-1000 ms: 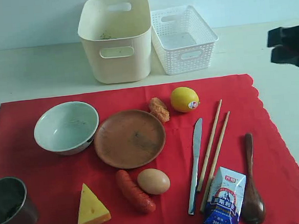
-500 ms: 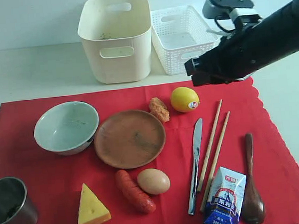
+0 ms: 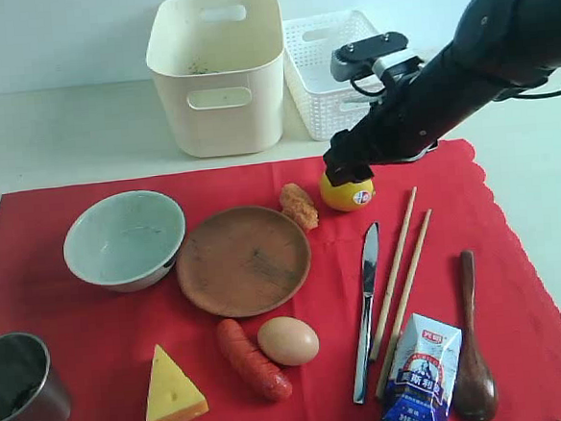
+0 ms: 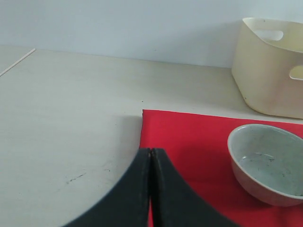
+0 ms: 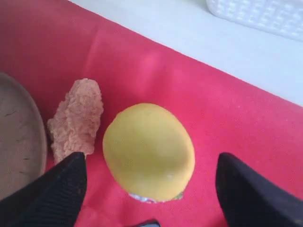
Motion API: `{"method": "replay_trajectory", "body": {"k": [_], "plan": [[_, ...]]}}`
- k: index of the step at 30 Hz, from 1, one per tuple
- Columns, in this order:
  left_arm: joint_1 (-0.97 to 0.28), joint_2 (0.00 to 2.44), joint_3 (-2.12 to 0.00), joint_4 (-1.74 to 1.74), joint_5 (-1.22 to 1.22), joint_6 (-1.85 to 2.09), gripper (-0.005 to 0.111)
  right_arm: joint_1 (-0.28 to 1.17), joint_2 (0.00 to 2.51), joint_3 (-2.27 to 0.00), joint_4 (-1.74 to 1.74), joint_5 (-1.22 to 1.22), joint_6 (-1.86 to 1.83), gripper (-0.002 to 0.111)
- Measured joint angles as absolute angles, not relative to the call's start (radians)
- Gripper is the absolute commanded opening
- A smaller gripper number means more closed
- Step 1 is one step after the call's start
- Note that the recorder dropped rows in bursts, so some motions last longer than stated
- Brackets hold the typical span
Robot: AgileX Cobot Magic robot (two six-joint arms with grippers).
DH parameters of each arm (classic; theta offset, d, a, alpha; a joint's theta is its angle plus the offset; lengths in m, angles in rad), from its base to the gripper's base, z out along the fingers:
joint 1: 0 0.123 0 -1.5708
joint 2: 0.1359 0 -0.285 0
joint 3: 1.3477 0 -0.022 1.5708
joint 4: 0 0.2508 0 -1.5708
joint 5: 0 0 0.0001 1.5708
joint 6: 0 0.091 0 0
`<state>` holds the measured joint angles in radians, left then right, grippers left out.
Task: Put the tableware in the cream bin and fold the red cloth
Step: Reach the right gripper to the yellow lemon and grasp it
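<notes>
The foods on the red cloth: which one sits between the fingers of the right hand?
The yellow lemon: the open right hand has one finger on each side of it. The fried piece beside it is not between them.

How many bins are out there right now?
2: the cream bin stands behind the red cloth, and the white basket is close beside it on its right in the exterior view.

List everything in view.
Bin: one, cream, back
Basket: one, white, back
Cloth: one, red, front
Bowl: one, greenish, left
Plate: one, brown, middle
Cup: one, steel, front-left
Knife: one, silver, right
Chopsticks: two, wooden, right
Spoon: one, dark, right
Packet: one, blue, front-right
Lemon: one, yellow, back
Nugget: one, orange, by lemon
Sausage: one, red, front
Egg: one, tan, front
Cheese: one, yellow, front
Left gripper: one, black, shut, left
Right gripper: one, black, open around lemon
</notes>
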<state>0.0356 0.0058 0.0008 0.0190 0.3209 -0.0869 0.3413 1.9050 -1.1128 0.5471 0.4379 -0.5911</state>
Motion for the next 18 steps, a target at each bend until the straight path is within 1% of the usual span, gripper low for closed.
{"method": "replay_trajectory", "body": {"k": [7,10,14,18], "plan": [[0.036,0.006,0.001,0.019,0.321,-0.087,0.001,0.341,2.004,-1.156,0.549,0.445,-0.645,0.072],[0.036,0.006,0.001,0.019,0.321,-0.087,0.001,0.342,2.020,-1.160,0.554,0.447,-0.667,0.068],[0.036,0.006,0.001,0.019,0.321,-0.087,0.001,0.342,2.025,-1.160,0.565,0.448,-0.696,0.046],[0.036,0.006,0.001,0.019,0.321,-0.087,0.001,0.342,2.025,-1.160,0.565,0.448,-0.701,0.022]]}}
